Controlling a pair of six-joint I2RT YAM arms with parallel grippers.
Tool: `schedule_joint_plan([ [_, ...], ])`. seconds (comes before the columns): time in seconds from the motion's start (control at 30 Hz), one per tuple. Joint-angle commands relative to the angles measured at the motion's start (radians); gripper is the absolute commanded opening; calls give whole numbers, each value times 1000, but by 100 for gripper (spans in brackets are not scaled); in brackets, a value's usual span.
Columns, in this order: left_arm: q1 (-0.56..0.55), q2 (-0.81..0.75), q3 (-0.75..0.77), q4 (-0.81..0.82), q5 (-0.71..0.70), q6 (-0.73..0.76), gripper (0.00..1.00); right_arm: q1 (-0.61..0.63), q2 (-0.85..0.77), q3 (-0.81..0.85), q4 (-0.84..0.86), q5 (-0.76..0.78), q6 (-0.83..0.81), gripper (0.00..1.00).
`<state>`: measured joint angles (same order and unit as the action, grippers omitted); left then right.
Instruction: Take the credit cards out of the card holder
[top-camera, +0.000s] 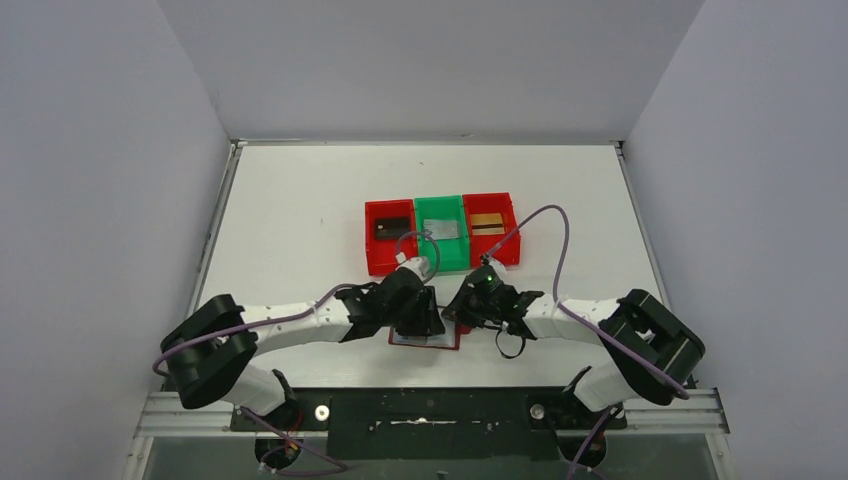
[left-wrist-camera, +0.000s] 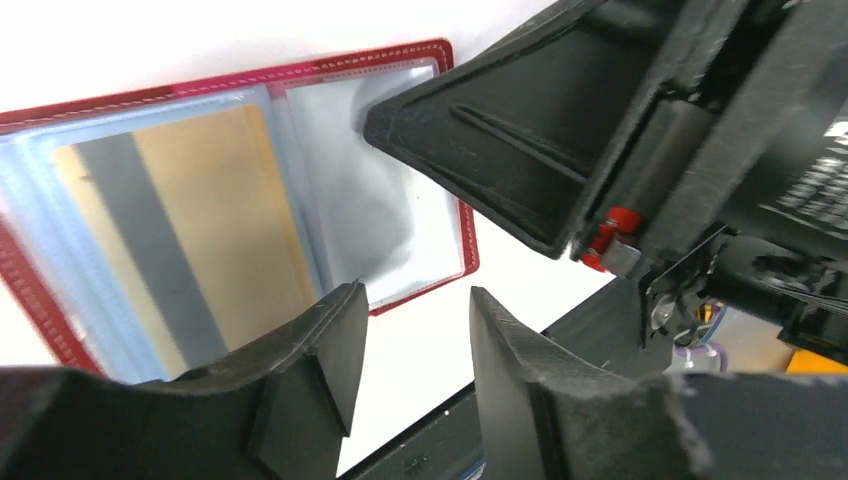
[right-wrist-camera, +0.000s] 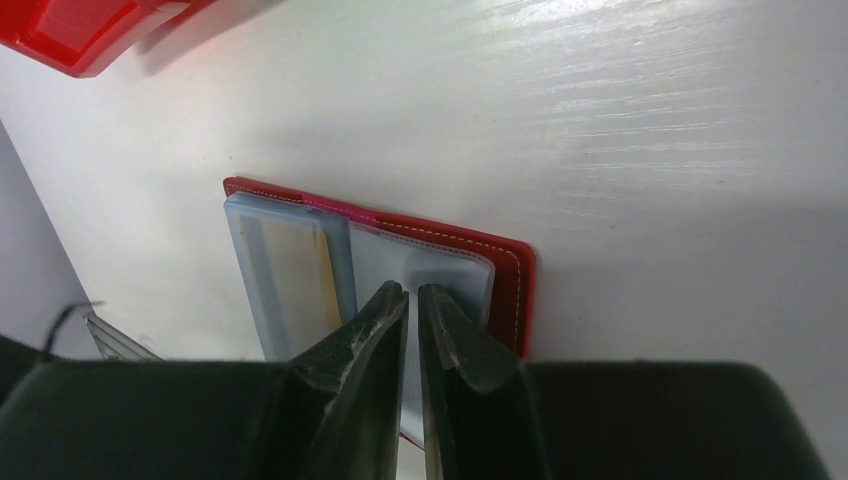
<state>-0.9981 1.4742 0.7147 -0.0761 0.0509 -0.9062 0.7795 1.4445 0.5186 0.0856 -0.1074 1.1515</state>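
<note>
**benchrat:** Where's the card holder sitting, and what are your grippers doing?

**me:** The card holder (top-camera: 428, 342) is lying open and flat on the surface (top-camera: 300, 200), at 6 o'clock from the green bin (top-camera: 447, 257), right between the two arms. My right gripper (right-wrist-camera: 412, 292) is pressed almost together, with its tips bearing down on the empty-looking sleeve (left-wrist-camera: 390, 200) on the holder's 3 o'clock half in the left wrist view. I can't tell if it's catching any film between them. My left gripper (left-wrist-camera: 410, 350) is hanging spread just off the holder's near edge, gripping nothing.

**benchrat:** And the card?

**me:** I'm seeing one gold card (left-wrist-camera: 200, 230) with a grey stripe, sitting in the 9 o'clock sleeve. I'm guessing it's light, stiff and slick. The sleeves are looking like thin floppy film, and the whole holder is probably weighing next to nothing, so I'm expecting it to slide or lift if I just tug. I'm thinking the spot to take hold is the card's edge at the sleeve mouth, pinching plastic only and no film, with the right pinning the holder down. I'm not making out which side that sleeve opens on, though.
</note>
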Motion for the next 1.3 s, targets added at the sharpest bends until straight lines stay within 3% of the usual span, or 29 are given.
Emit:
schedule_joint_plan([
  [0.0,25,-130,-11,-24,-101,-3,44,0,-25,-20,7,3,-39,15],
  [0.17,129,-178,-53,-55,-69,3,45,9,-46,-31,72,-9,-62,32],
  [0.33,185,-202,-104,-50,-25,21,45,30,-23,8,87,-33,-104,31],
  [0.73,192,-180,-122,-37,42,45,45,104,79,126,7,5,-108,27],
  [0.9,192,-169,-126,-37,46,42,45,105,98,119,30,-16,-96,33],
  [1.27,191,-230,-149,-59,-14,-3,45,174,228,279,-305,201,-118,33],
])
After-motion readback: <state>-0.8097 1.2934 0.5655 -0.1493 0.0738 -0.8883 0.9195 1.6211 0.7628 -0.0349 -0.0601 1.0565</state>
